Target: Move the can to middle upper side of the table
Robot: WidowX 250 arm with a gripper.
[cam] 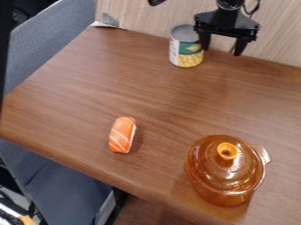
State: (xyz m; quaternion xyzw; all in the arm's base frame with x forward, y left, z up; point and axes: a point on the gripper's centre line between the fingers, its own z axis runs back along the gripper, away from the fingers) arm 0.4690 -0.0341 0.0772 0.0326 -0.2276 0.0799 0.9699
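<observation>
The table (76, 96) has its far edge close behind the can (186, 46), against the wall (138, 15); room for moving lies nearer the camera. The pot (226, 171) sits well apart, at near right. The end effector (222, 44), spread and gripping nothing, hangs just right of the upright can, already around upper middle, so retreating rightward seems safest. The sushi (122, 134) lies well forward.
</observation>
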